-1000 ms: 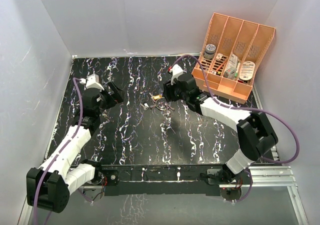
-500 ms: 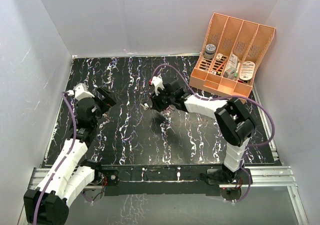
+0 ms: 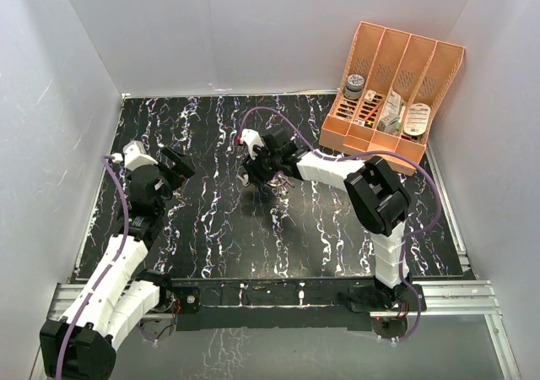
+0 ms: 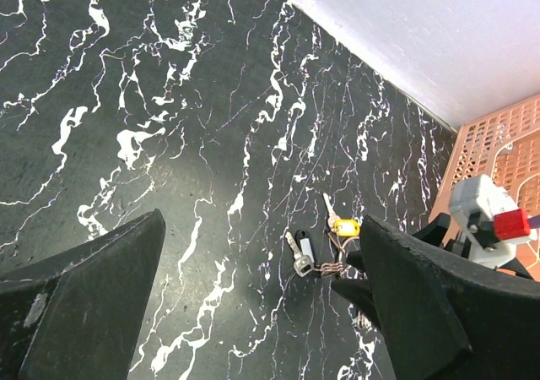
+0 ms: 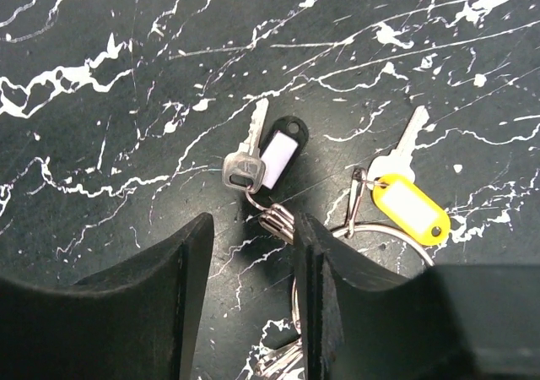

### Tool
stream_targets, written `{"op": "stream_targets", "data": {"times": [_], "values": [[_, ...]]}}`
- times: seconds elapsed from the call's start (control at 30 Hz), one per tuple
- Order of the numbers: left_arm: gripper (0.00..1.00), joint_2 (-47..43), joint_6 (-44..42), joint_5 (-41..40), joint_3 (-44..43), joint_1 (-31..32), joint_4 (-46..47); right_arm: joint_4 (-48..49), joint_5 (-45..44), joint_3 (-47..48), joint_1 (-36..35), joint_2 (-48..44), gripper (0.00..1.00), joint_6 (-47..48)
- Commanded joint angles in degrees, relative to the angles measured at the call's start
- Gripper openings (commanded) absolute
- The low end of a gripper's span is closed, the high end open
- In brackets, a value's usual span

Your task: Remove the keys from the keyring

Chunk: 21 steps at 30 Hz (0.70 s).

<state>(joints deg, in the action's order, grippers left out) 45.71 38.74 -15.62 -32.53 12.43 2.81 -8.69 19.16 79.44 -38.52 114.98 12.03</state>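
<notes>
Keys (image 5: pixel 253 156) lie flat on the black marbled table (image 3: pixel 211 228), beyond the left gripper (image 4: pixel 261 219), which hangs nearer with its jaws wide apart and empty. At mid-table the right gripper (image 5: pixel 253 228) straddles the bunch, jaws partly apart around a small link that may touch one finger. The keyring (image 5: pixel 375 225) lies just beside that finger. An orange tray (image 3: pixel 396 59) stands at the far right.
</notes>
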Motion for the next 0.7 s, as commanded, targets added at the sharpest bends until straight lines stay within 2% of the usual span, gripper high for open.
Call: {"op": "stream_targets", "data": {"times": [0.0, 0.2, 0.67], "values": [[0.99, -1.58, 0.87, -0.20, -0.28, -0.51, 1.97, -0.69, 0.88, 3.00, -0.39, 1.18, 0.43, 2.75], [0.96, -2.88, 1.73, -1.41, 0.10, -0.48, 1.48, -2.00, 3.77, 3.88, -0.36, 2.77, 0.44, 3.75], [0.97, -3.56, 2.07, 0.04, 0.44, -0.50, 1.91, -2.56, 3.05, 7.23, -0.46, 5.83, 0.44, 4.62]]}}
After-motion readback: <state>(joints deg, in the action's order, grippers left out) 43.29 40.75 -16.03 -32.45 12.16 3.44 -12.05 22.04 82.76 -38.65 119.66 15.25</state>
